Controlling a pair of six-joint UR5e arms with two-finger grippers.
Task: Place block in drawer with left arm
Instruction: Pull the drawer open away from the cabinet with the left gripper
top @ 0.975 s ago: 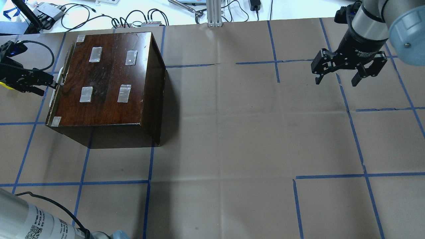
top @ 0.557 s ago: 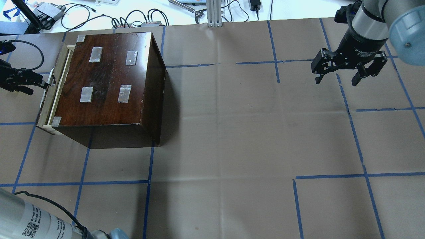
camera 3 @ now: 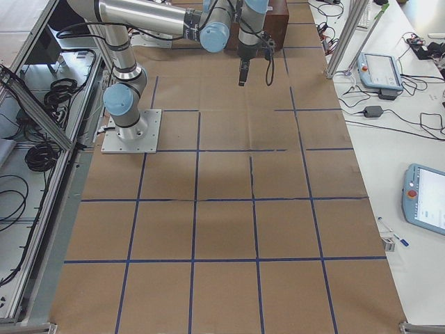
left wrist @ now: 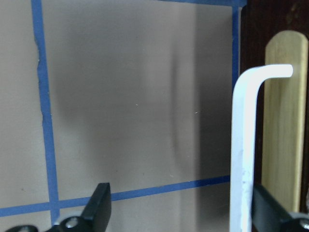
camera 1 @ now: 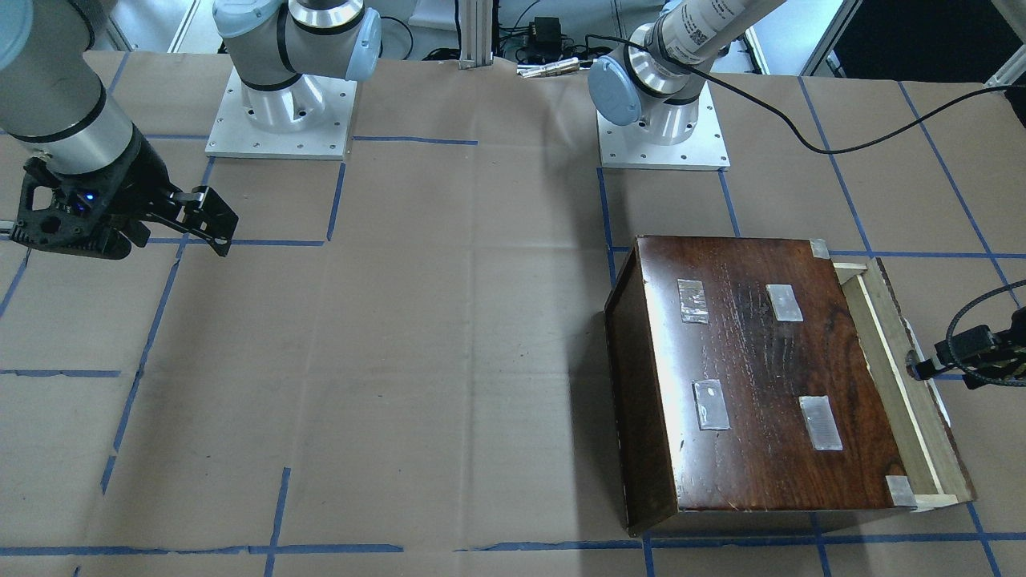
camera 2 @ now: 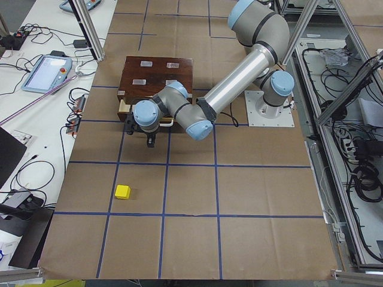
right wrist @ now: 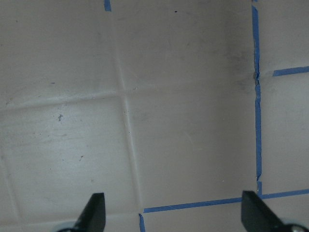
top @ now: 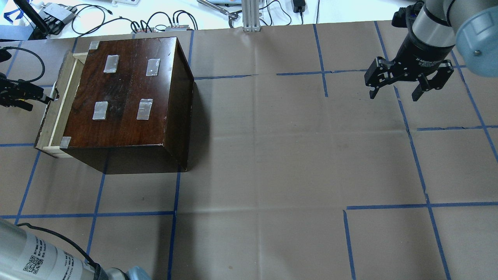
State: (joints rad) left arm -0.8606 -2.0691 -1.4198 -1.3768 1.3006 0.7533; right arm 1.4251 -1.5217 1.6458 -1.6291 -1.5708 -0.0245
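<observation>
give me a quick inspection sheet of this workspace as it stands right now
surface: brown paper with a blue tape grid, lying flat.
job's things: block sits on the paper, apart from the box; drawer partly pulled out, nothing seen in the exposed strip.
clutter: nothing seen.
grippers: left gripper open, with the white handle between its fingers, close to one; right gripper open, empty, above the paper.
cables: loose black cable runs along the left arm, above the paper.
surroundings: bench wires beyond the table; teach pendant on a side bench.
</observation>
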